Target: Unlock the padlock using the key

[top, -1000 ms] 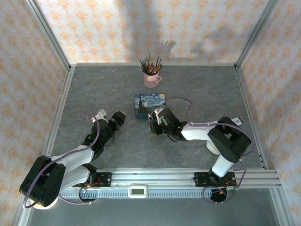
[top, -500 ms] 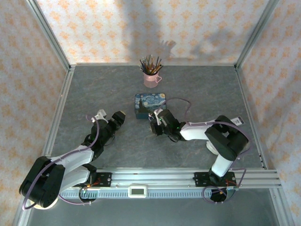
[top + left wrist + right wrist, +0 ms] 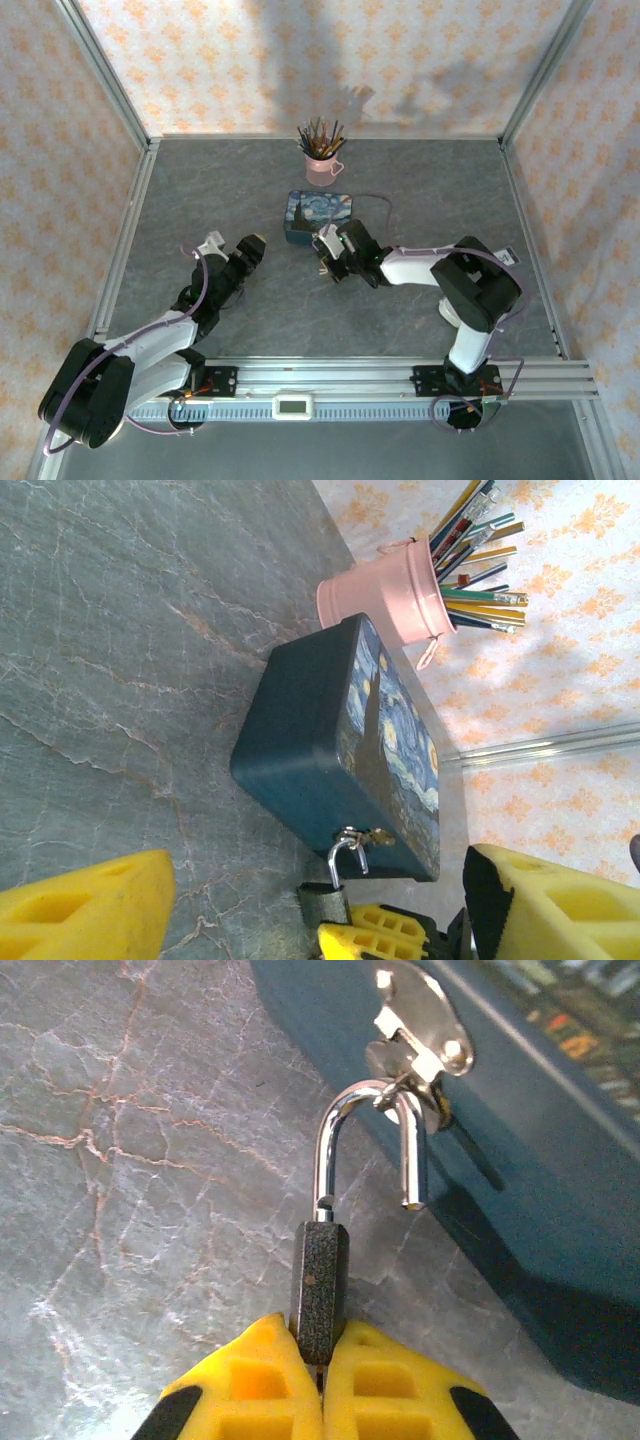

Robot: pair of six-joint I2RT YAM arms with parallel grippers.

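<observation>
The padlock point(image 3: 320, 1280) has a dark speckled body, and my right gripper point(image 3: 322, 1345) is shut on it from below. Its silvery shackle point(image 3: 345, 1110) stands open, one end free. The curve hangs through the hasp point(image 3: 420, 1025) on the blue painted tin point(image 3: 318, 212). From the left wrist the padlock point(image 3: 325, 900) shows at the tin's point(image 3: 300, 750) near corner, with yellow right fingers point(image 3: 380, 935) under it. My left gripper point(image 3: 238, 255) is open, left of the tin and apart from it. The key is hidden.
A pink cup point(image 3: 320, 165) full of pencils stands just behind the tin, seen also from the left wrist as the pink cup point(image 3: 390, 595). Metal frame rails point(image 3: 125, 250) and patterned walls bound the grey marbled table on three sides.
My right gripper closed on the padlock body and slid a little toward the tin, which shifted and turned slightly. The left arm barely moved.
</observation>
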